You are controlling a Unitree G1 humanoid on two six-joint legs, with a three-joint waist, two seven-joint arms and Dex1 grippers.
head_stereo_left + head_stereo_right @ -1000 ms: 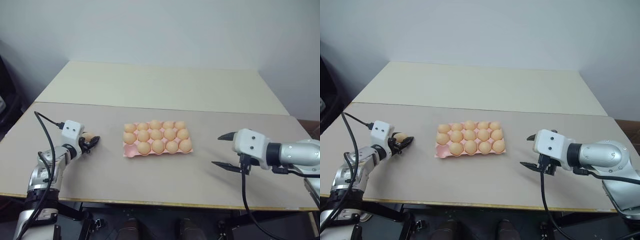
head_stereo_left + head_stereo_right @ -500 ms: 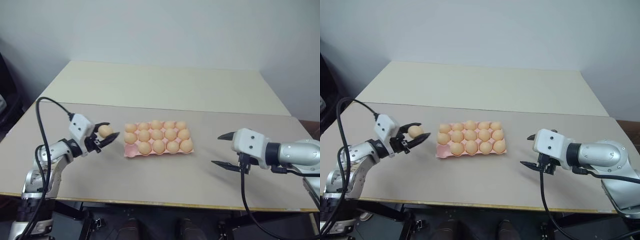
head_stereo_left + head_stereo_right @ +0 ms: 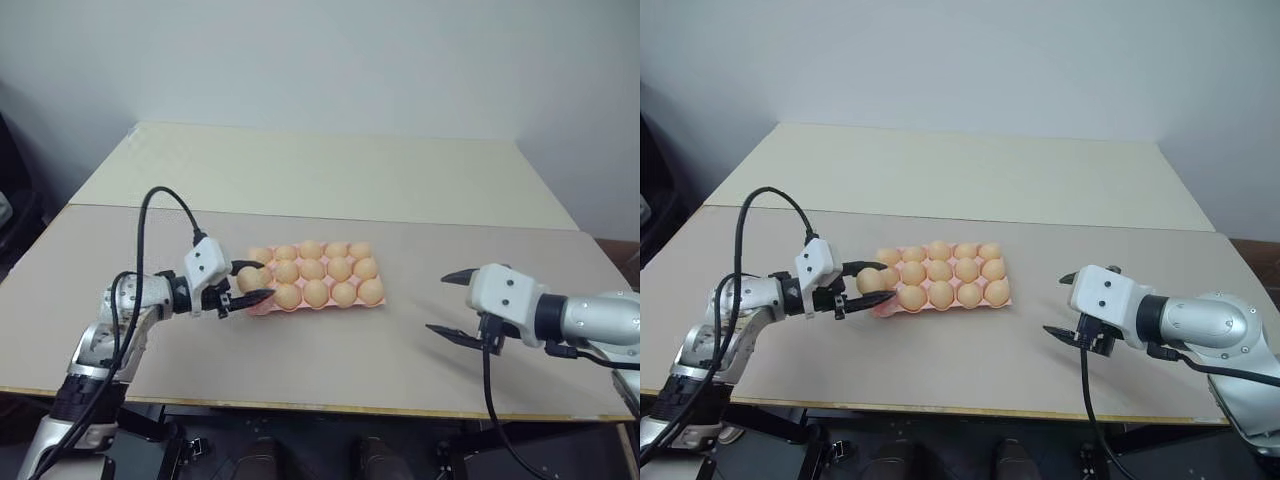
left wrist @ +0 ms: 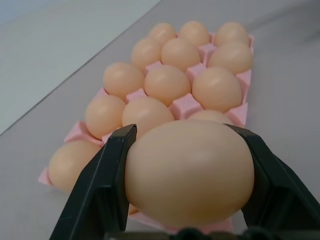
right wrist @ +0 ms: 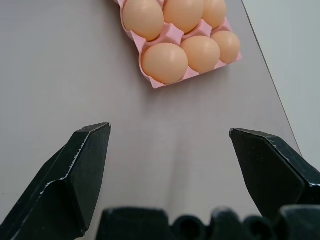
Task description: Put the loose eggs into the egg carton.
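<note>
Grey tabletop point(image 3: 330, 350), pale wall behind. Left gripper point(image 3: 247, 283) clamping last loose egg point(image 3: 249, 279) across its sides, just above egg carton point(image 3: 258, 303) near-left corner. Right gripper point(image 3: 451, 303) spread wide, empty. Probably light, smooth, fragile: gentle squeeze at widest girth.

Left hand point(image 3: 246, 281) points toward 3 o'clock, fingers clamped on an egg point(image 3: 249, 279); right hand point(image 3: 449, 303) points toward 9 o'clock, fingers spread wide.
</note>
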